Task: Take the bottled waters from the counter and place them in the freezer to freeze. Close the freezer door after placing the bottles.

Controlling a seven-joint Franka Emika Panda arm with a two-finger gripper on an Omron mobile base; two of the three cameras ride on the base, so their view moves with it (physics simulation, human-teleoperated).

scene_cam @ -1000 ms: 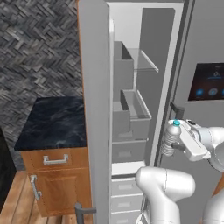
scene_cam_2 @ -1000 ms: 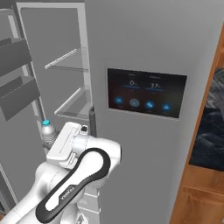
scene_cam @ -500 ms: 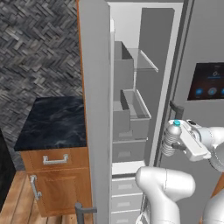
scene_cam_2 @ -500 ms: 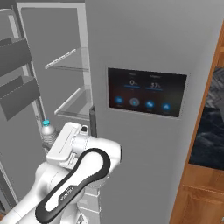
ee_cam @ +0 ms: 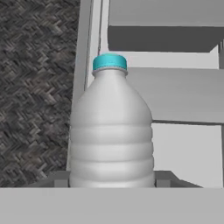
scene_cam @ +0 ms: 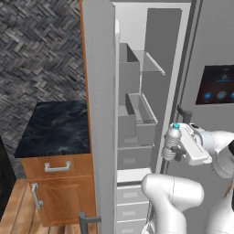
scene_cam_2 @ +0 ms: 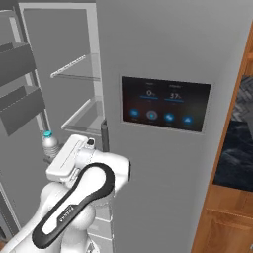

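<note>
One bottled water (scene_cam: 172, 140), clear and ribbed with a light blue cap, is held upright in my gripper (scene_cam: 177, 154), which is shut on its lower body. It hangs just in front of the open freezer (scene_cam: 135, 32), at the height of the lower door bins. The right base view has the same bottle (scene_cam_2: 49, 146) left of my hand, before the glass shelf (scene_cam_2: 85, 114). From the hand view the bottle (ee_cam: 111, 127) stands between my dark fingertips (ee_cam: 59, 178). The freezer door (scene_cam: 98, 114) stands wide open on the left. Beyond it lies the dark counter (scene_cam: 56, 128).
The fridge door with the dark touchscreen (scene_cam_2: 165, 102) is shut, right of the freezer. Grey bins (scene_cam: 135, 119) line the open door's inner face. Grey drawers (scene_cam: 131, 196) sit low in the freezer. Brown cabinets (scene_cam: 57, 183) stand under the counter.
My gripper and the bottle in it have drifted slightly left toward the freezer opening. Nothing else has moved.
</note>
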